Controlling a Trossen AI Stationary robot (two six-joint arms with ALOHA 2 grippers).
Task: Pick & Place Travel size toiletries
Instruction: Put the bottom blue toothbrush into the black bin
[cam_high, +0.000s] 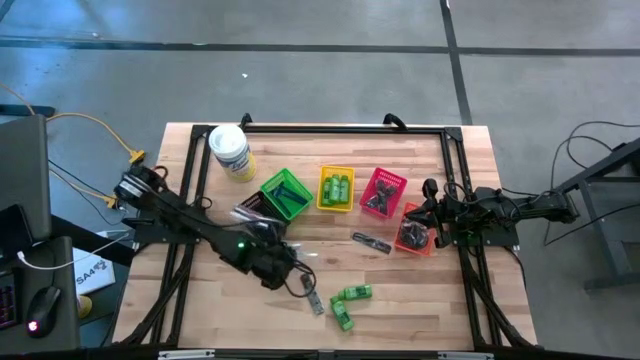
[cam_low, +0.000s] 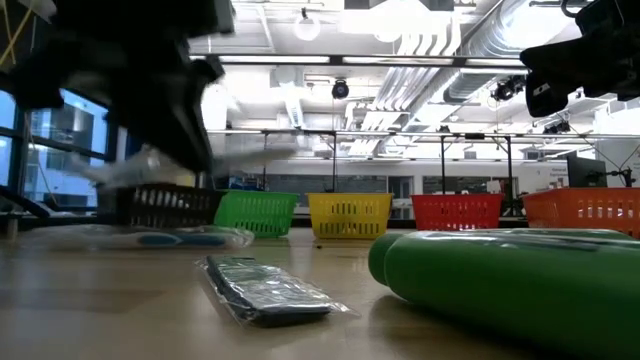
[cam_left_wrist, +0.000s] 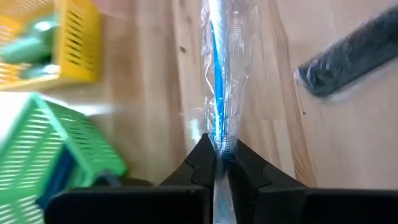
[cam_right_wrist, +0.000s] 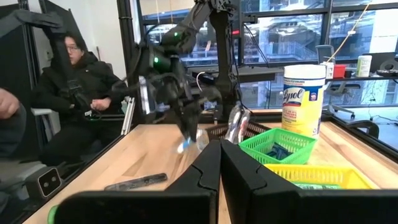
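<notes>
Five coloured baskets (cam_high: 349, 188) line a wooden bench (cam_high: 200, 310) in a glass-walled workshop; a seated person (cam_right_wrist: 74, 81) watches. A white tub (cam_high: 231, 151), green bottles (cam_high: 350, 300) and a dark comb (cam_high: 371, 242) lie around. Left claw (cam_left_wrist: 217, 163) pinches a clear-wrapped blue toothbrush (cam_left_wrist: 219, 81) near the green basket (cam_high: 284, 194). Right claw (cam_right_wrist: 219, 163) hovers closed, empty, over the orange basket (cam_high: 415, 232).

The high view looks straight down on the table (cam_high: 200, 300). The low view sits at tabletop height, facing the baskets. Both share the yellow basket (cam_high: 336, 188).
</notes>
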